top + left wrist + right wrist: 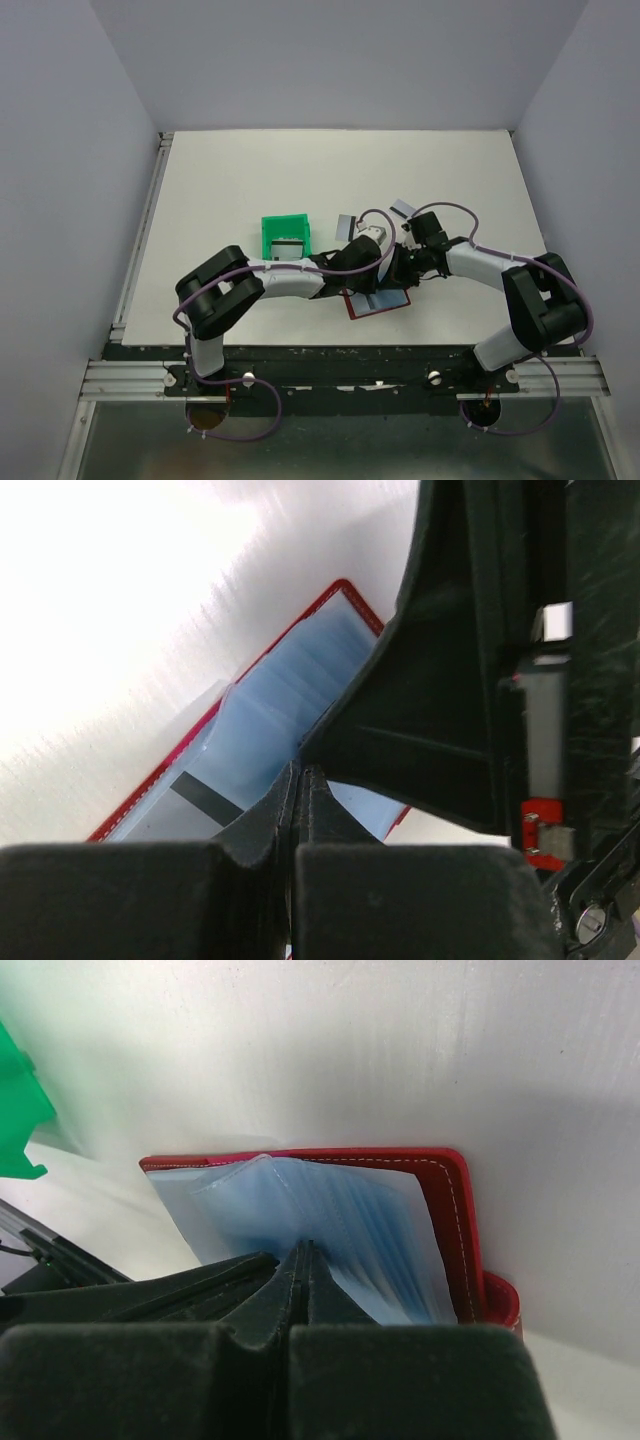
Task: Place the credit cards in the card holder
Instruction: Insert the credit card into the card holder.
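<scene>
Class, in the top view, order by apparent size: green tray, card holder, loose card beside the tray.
1-2. green tray, card holder: too close to rank, since the holder is partly covered.
3. loose card.

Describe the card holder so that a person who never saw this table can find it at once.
On the white table, look at the near middle, just right of the green plastic tray. There lies a small dark red folding card holder, lying open. Unlike the loose grey cards beyond it, it has a red stitched border around pale blue clear sleeves.
</scene>
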Controlling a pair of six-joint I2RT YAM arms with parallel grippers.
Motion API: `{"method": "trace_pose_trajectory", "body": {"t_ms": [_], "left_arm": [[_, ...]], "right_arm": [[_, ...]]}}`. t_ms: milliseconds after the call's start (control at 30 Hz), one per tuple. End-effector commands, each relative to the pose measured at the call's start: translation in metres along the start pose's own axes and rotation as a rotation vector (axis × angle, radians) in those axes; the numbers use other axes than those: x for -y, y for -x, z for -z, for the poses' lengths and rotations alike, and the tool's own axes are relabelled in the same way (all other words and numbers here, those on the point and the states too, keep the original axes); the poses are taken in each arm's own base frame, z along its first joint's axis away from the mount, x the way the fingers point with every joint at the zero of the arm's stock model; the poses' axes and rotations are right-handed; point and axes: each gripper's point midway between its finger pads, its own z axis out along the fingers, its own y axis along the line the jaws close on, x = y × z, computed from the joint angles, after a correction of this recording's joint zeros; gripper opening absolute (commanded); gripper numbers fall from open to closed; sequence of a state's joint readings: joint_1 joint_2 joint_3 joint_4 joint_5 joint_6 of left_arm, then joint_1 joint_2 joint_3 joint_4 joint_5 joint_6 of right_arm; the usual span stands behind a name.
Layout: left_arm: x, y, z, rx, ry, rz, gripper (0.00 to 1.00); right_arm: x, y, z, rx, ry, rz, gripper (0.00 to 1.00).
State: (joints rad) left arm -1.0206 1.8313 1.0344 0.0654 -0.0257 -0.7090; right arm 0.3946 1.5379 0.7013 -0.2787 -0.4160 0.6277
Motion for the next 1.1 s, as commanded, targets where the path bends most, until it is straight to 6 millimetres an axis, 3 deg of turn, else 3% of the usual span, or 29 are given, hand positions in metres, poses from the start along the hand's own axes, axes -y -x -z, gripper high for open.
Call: {"method": "trace_pose_trajectory", "body": {"t_ms": [0,133,400,767,1067], "left_arm": [[-0.013,-0.02,0.007,-0.036,0.036,0.01,0.03],[-0.021,-0.03,0.007,-0.059,0.054,0.009,0.03],[-0.026,-0.037,0.007,-0.069,0.061,0.021,0.02],[-0.027,-0.037,0.007,-0.069,0.066,0.019,0.02],[-0.036,-0.039,0.022,-0.069,0.1,0.015,0.02]], "right_arm": [[0.004,-0.007,0.001,-0.013,-0.019,-0.002,0.0],[0.002,-0.003,0.005,0.014,-0.02,0.004,0.01],[0.005,0.013,0.031,0.148,-0.084,0.029,0.09],[0.008,-0.005,0.001,0.04,-0.023,-0.002,0.07],[0.027,-0.003,0.002,0.056,-0.134,-0.016,0.04]]}}
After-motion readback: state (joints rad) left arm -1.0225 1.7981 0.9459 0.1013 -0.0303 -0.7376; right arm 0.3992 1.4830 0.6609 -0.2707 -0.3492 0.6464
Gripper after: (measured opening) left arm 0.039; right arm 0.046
